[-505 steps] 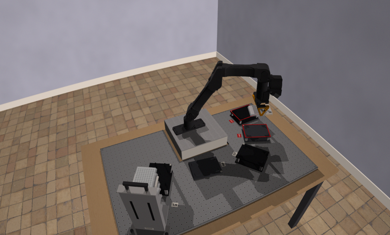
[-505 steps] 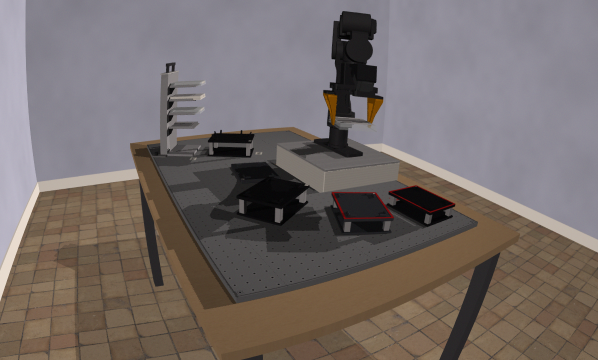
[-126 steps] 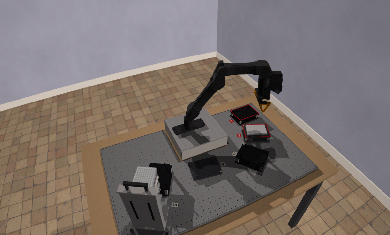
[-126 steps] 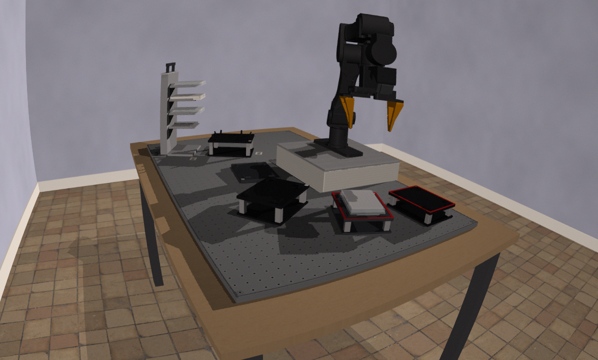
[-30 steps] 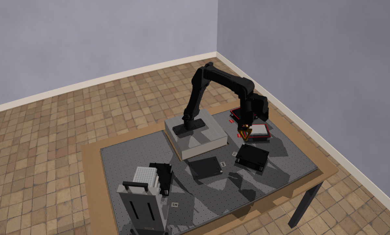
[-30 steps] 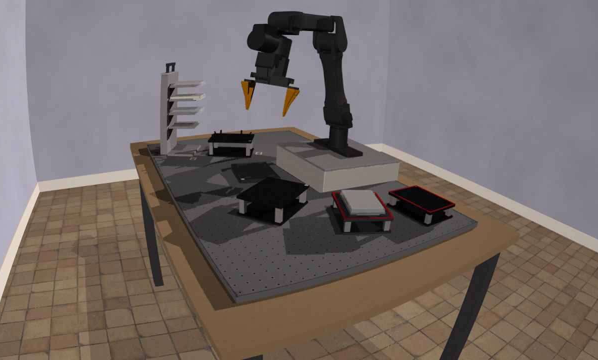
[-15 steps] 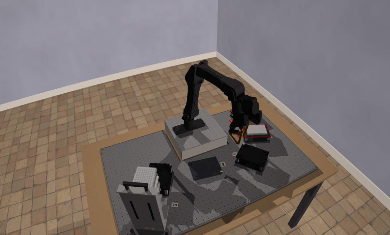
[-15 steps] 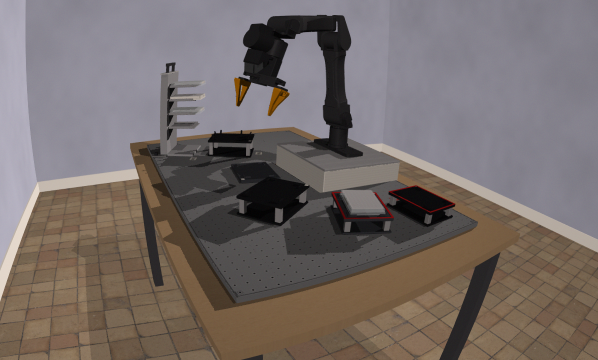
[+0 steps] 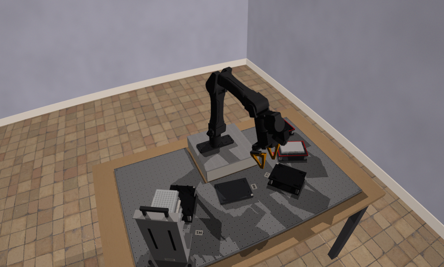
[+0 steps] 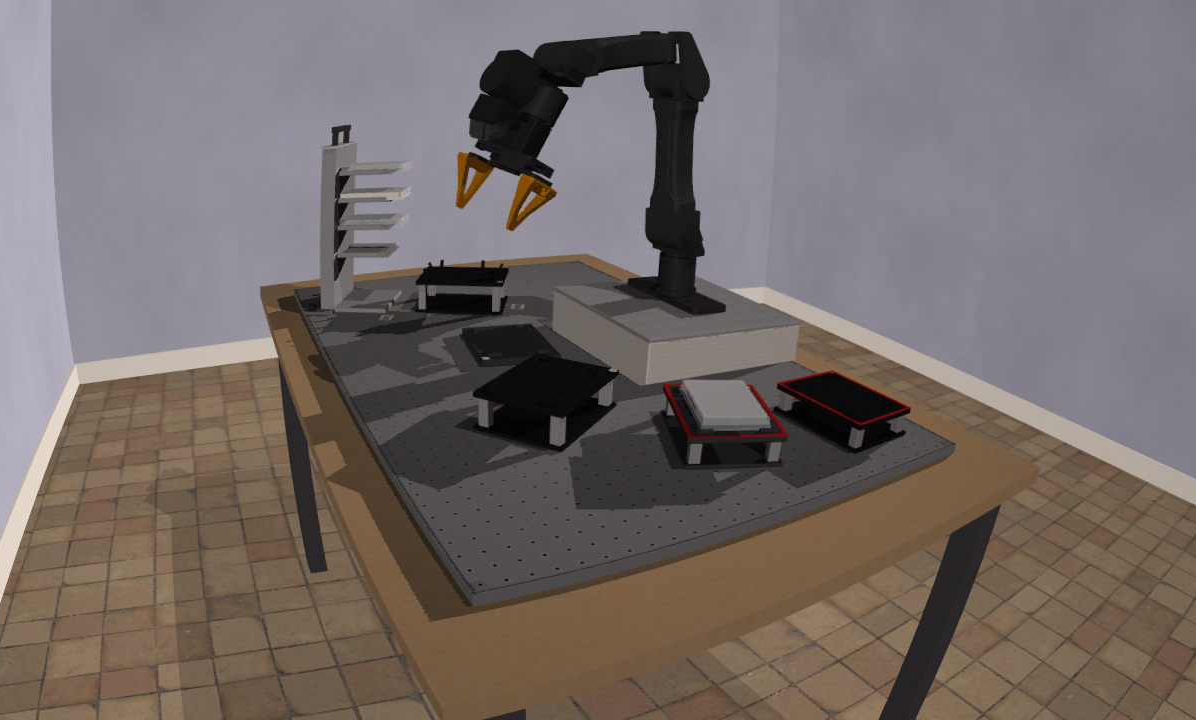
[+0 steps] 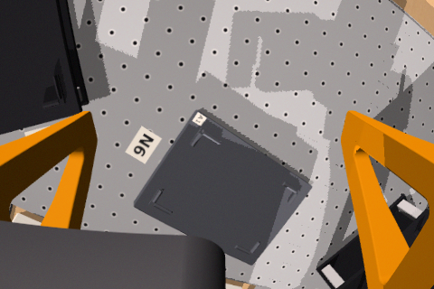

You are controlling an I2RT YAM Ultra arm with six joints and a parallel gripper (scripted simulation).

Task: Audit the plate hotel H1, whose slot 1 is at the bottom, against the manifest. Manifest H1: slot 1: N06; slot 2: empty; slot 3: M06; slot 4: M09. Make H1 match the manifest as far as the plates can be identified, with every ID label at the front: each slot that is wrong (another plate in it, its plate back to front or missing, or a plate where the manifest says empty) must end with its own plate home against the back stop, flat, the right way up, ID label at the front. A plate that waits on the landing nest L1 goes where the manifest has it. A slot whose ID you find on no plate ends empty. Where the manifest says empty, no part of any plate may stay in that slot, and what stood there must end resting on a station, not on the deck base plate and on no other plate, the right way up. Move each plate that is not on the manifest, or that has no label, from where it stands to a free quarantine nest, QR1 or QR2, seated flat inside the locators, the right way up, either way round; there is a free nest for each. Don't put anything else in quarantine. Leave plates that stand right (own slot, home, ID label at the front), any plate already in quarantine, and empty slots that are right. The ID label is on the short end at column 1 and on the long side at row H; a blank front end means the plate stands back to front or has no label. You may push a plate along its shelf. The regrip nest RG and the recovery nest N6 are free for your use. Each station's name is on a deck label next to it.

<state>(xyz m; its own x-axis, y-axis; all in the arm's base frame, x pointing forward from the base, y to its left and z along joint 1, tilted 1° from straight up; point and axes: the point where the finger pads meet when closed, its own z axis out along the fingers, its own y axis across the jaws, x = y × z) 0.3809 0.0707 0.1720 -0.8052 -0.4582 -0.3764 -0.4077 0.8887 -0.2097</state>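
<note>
The plate hotel H1 stands at one end of the deck. A white well plate lies in its top slot; the lower slots are too small to read. My gripper is open and empty. It hangs high over the deck between the arm's base block and the nests. A white plate sits in the red-edged quarantine nest QR1. The other red-edged nest QR2 is empty. In the wrist view the flat recovery nest N6 lies empty below my fingers.
The black landing nest L1 is empty. The regrip nest RG stands next to the hotel. The arm's pale base block rises from the deck.
</note>
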